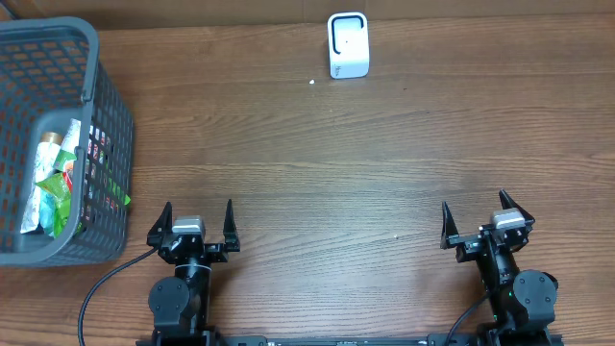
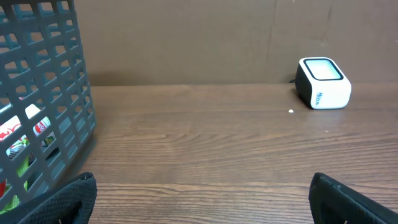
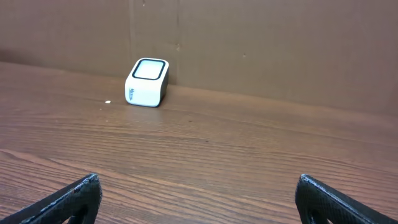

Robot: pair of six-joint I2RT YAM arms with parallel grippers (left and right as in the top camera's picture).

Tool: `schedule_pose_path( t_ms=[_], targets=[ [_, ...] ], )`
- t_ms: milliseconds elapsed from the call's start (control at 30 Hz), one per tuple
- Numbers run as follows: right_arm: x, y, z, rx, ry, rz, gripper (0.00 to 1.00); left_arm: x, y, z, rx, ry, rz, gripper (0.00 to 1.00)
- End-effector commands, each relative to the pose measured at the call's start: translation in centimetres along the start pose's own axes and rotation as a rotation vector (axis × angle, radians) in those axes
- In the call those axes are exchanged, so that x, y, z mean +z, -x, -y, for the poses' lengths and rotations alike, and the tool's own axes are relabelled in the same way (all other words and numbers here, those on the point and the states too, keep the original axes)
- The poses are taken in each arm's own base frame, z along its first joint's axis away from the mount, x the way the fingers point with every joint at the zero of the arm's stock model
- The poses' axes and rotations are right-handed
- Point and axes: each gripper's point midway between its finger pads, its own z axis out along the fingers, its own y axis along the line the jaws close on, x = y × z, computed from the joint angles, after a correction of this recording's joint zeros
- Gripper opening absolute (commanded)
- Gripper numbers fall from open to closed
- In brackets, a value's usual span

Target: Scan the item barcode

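Pick not begun: left gripper [image 1: 197,217] and right gripper [image 1: 475,208] gape empty at 6 o'clock; snack packets [image 1: 53,183] lie in grey basket [image 1: 110,135] at 9 o'clock, barcode scanner [image 1: 348,45] at 12 o'clock; next, left arm probably lifts 1 out.

Grey basket [image 1: 108,135] left, white scanner [image 1: 347,45] far back

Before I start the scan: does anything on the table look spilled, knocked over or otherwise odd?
Nothing serious. The scanner stands upright at the back, and the basket sits upright at the left with packets inside. The only stray thing is a tiny white speck on the table left of the scanner, too small to identify.
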Motion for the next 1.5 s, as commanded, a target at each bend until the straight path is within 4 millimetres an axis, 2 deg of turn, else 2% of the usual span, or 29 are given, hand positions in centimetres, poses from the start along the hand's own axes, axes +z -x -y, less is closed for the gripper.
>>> schedule_pose_path(
  t_ms=[0, 500, 833, 1100, 1300, 1467],
  targets=[
    [-0.2, 0.9, 0.2, -0.003, -0.011, 0.022, 1.00, -0.1, 0.1, 0.5, 0.013, -0.027, 0.007, 1.00],
    [-0.3, 2.0, -0.1, -0.006, 0.007, 0.068, 1.00, -0.1, 0.2, 0.5, 0.013, -0.027, 0.008, 1.00],
    [-0.4, 3.1, -0.3, -0.009, 0.020, 0.107, 1.00, -0.2, 0.6, 1.4, 0.014, -0.079, 0.023, 1.00],
    [-0.5, 3.6, -0.4, 0.016, 0.029, 0.113, 1.00, -1.1, 3.4, 1.4, 0.069, -0.078, 0.045, 1.00],
    [-1.2, 5.5, -0.6, 0.016, 0.046, 0.100, 1.00, -1.7, 6.6, 1.3, 0.085, -0.078, 0.031, 1.00],
    [-1.6, 7.5, -0.5, 0.019, 0.052, 0.066, 1.00, -1.0, 8.9, 1.5, 0.078, -0.094, -0.045, 1.00]
  ],
)
